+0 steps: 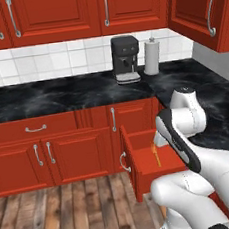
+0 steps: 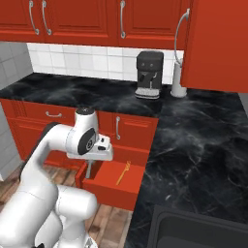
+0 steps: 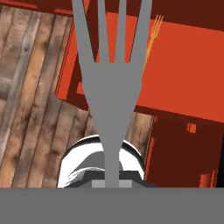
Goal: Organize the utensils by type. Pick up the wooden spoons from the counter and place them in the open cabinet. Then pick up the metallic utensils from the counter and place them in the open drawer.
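Over the near left edge of the open drawer [image 2: 114,181], the hand [image 3: 112,181] clamped on a grey fork [image 3: 111,78] should carry it farther in beside the gold fork [image 2: 123,173], lower, then release.

Two base views flanking arm, sharing open drawer [image 1: 154,157], hand view close above it

Glossy white rounded arm [image 2: 53,160] segments, dark joint bands, possibly a black wrist strip.
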